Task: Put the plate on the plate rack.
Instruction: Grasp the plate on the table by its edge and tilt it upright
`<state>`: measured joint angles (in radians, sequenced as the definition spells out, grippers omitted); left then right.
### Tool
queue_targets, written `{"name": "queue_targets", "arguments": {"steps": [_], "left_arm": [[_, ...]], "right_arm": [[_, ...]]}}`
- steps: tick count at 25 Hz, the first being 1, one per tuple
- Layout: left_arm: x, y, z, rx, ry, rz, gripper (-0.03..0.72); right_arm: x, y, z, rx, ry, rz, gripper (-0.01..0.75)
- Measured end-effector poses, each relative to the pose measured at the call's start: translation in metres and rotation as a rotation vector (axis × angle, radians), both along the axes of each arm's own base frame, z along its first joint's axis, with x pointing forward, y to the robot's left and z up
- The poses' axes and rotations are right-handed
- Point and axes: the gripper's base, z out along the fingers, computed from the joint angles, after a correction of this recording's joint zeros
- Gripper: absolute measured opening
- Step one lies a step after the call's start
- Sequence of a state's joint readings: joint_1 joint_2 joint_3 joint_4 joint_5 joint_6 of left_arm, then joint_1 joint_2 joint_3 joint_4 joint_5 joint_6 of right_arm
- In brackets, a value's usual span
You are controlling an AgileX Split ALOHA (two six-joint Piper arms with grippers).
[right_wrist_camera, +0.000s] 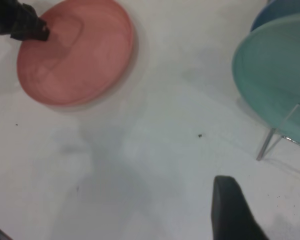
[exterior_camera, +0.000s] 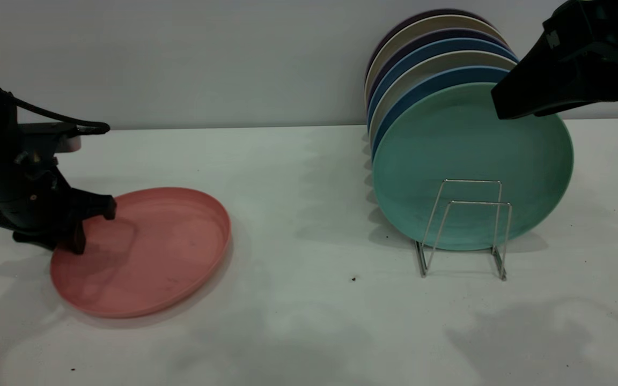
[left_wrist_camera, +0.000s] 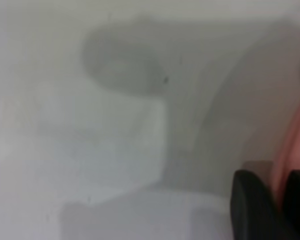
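Note:
The salmon-pink plate (exterior_camera: 148, 252) lies on the white table at the left, also seen in the right wrist view (right_wrist_camera: 75, 50). My left gripper (exterior_camera: 94, 228) sits at the plate's left rim. In the left wrist view the pink rim (left_wrist_camera: 295, 145) runs between its two black fingers (left_wrist_camera: 252, 210), which are still closing on it. The plate rack (exterior_camera: 470, 225) is a low silver wire frame at the right, with its two front loops bare. My right gripper (exterior_camera: 502, 104) hangs above the rack, and in its own view (right_wrist_camera: 270, 210) it is open and holds nothing.
A teal-green plate (exterior_camera: 470, 150) stands upright in the rack, with several blue, cream and purple plates (exterior_camera: 438, 48) stacked behind it. A small dark speck (exterior_camera: 353, 279) lies on the table (exterior_camera: 298, 214) between the pink plate and the rack. A grey wall runs behind.

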<state>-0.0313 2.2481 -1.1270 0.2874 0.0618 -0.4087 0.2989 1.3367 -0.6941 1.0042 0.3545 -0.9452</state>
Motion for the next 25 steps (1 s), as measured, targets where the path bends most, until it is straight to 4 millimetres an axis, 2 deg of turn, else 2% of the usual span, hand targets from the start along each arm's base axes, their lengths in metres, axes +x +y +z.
{"name": "queue_targets", "arguments": {"steps": [3, 12, 15, 19, 25], "left_arm": [[0.004, -0.001, -0.001, -0.008, -0.031, -0.009, 0.082], [0.009, -0.001, 0.006, 0.043, -0.088, -0.136, 0.070], [0.009, -0.001, 0.018, 0.076, -0.108, -0.189, 0.053], [0.007, -0.001, 0.045, 0.144, -0.152, -0.290, 0.040], [-0.012, -0.030, 0.079, 0.268, -0.205, -0.556, 0.029]], "right_arm": [[0.000, 0.000, 0.000, -0.001, -0.003, -0.003, 0.362], [0.000, 0.000, 0.000, 0.001, 0.001, 0.001, 0.362], [-0.001, 0.001, 0.000, 0.001, 0.006, 0.012, 0.362], [-0.002, 0.001, -0.001, -0.003, 0.008, 0.032, 0.362], [-0.004, 0.003, -0.001, -0.015, 0.009, 0.074, 0.362]]}}
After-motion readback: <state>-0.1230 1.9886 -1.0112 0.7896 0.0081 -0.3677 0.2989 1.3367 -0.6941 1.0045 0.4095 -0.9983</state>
